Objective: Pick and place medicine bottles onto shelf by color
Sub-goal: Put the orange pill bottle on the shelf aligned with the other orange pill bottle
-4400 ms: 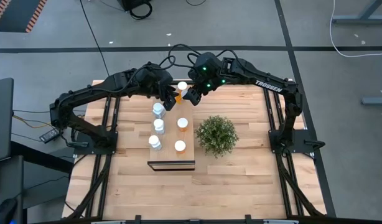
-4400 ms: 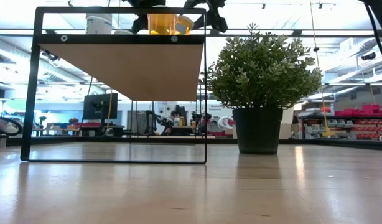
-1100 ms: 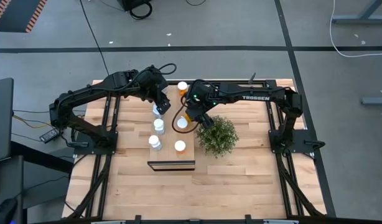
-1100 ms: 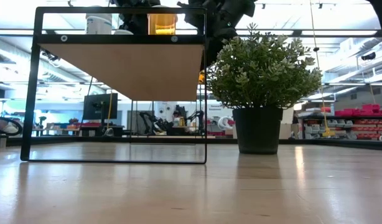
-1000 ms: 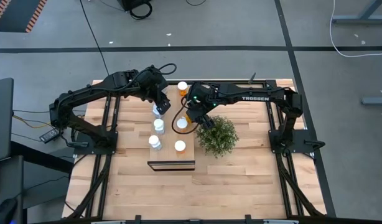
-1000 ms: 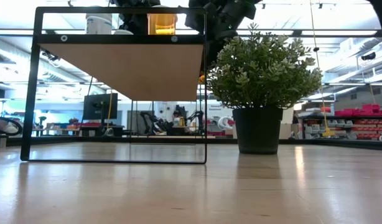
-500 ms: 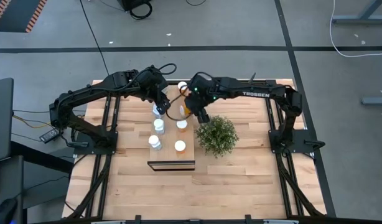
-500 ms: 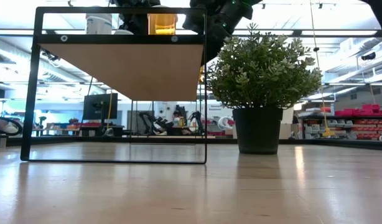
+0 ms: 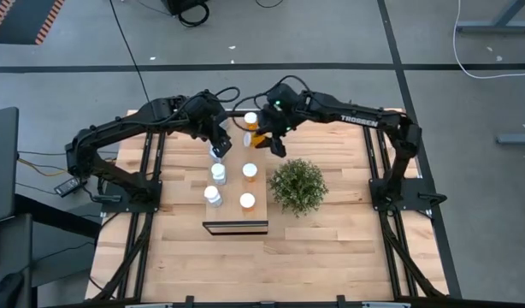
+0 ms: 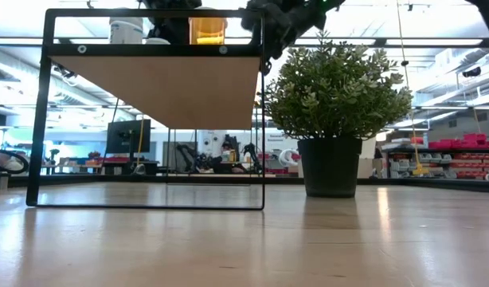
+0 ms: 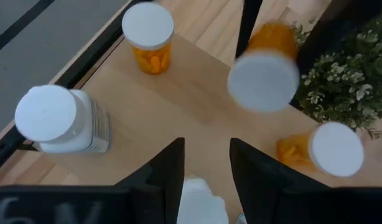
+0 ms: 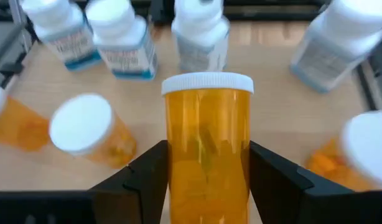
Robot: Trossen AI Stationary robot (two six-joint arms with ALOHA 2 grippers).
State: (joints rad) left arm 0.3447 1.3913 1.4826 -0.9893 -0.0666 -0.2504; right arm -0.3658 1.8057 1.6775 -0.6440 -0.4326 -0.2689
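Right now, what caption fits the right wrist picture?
Right gripper holds an orange medicine bottle above the shelf of bottles.

Two dark jointed arms, white lettering, black cables

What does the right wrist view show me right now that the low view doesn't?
Only the right wrist view shows the right gripper shut on an orange bottle, with white bottles standing beyond it. Only the low view shows the plant's pot on the table and the shelf's dark frame from the side. Both show orange bottles and white-capped bottles on the shelf.
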